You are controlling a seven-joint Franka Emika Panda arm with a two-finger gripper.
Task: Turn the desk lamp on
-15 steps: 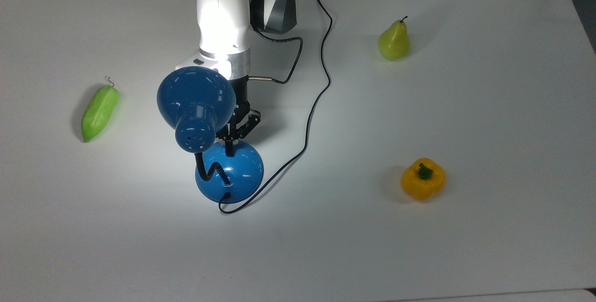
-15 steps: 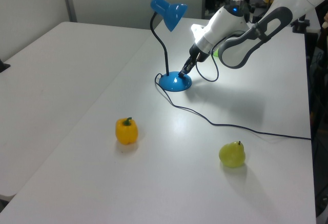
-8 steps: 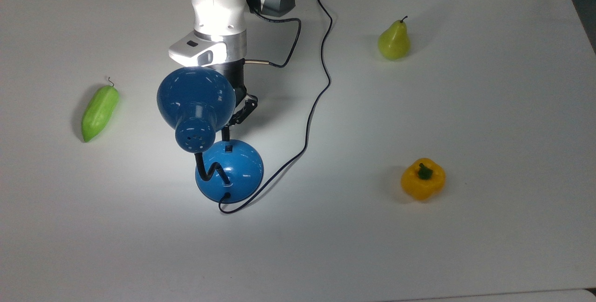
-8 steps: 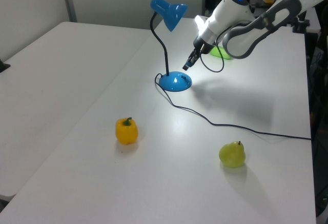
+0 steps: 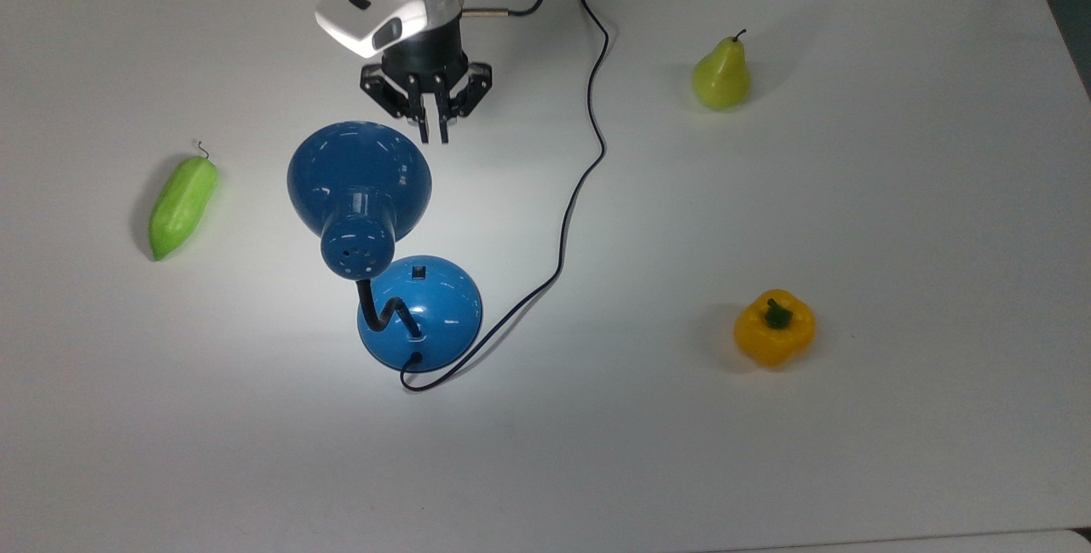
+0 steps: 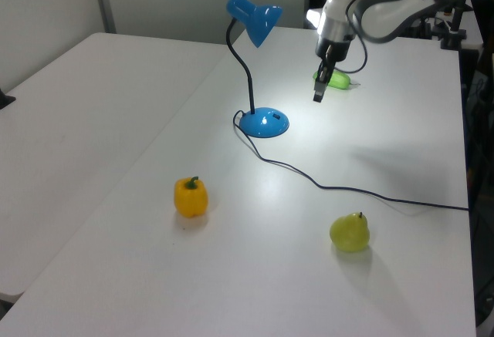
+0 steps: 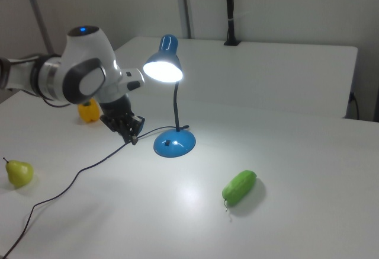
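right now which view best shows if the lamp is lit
The right view: it looks into the desk lamp shade, glowing white. The top view and left view show the shade's blue outside.

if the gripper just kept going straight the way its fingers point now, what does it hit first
Most likely the bare table. The gripper hangs pointing roughly downward, clear of the desk lamp, with white tabletop beneath its tips in the left view. In the top view it sits close to the shade's rim, so depth is uncertain.
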